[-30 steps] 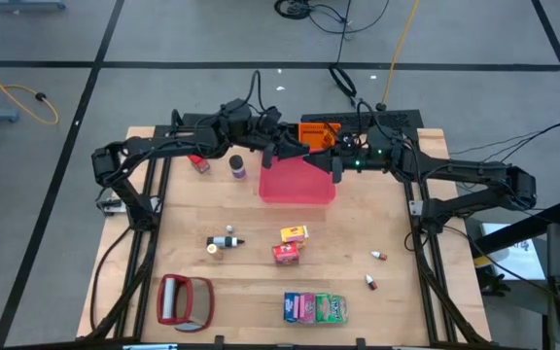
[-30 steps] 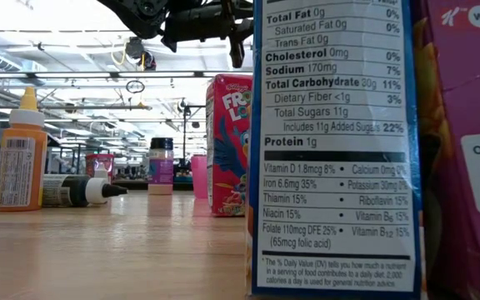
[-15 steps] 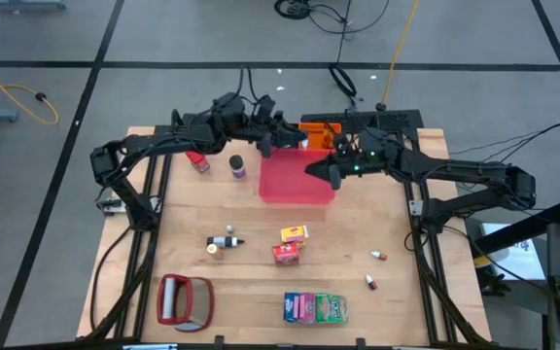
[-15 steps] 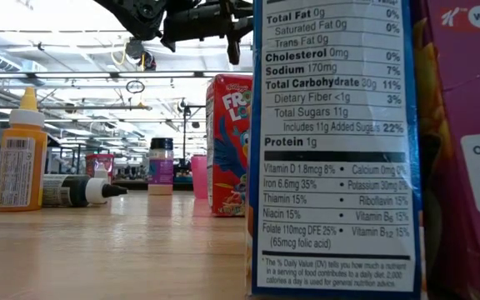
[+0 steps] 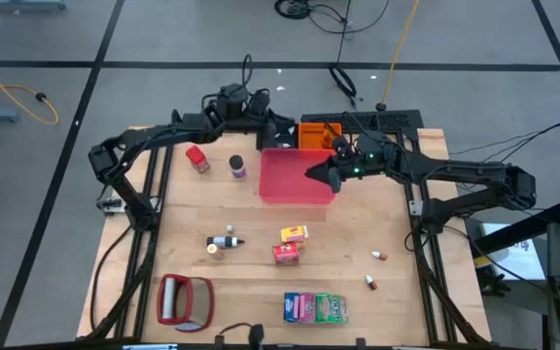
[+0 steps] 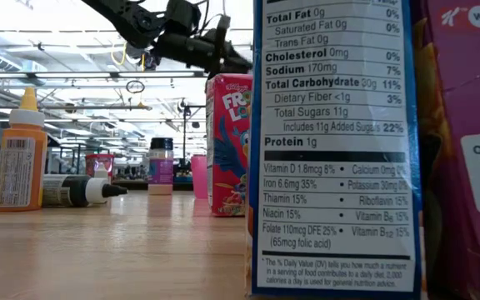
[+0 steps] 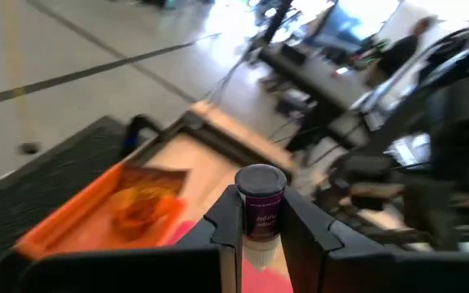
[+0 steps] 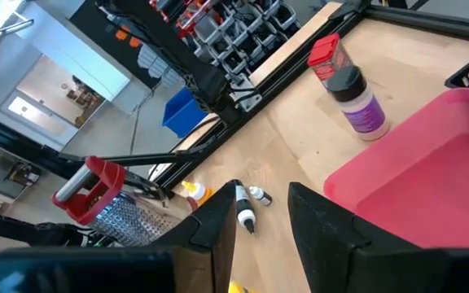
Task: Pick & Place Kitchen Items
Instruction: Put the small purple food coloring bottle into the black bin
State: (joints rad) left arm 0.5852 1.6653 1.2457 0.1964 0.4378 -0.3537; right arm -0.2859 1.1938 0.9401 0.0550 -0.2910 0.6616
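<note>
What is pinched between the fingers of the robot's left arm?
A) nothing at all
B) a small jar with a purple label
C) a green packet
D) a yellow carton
B: in the left wrist view the left gripper is closed on a small jar with a purple label and a grey lid.

A red tray (image 5: pixel 297 177) was set at the middle of the bench's far edge. An orange bin stood just behind it. A red-framed grater (image 5: pixel 185 300) was placed near the near left corner.
</note>
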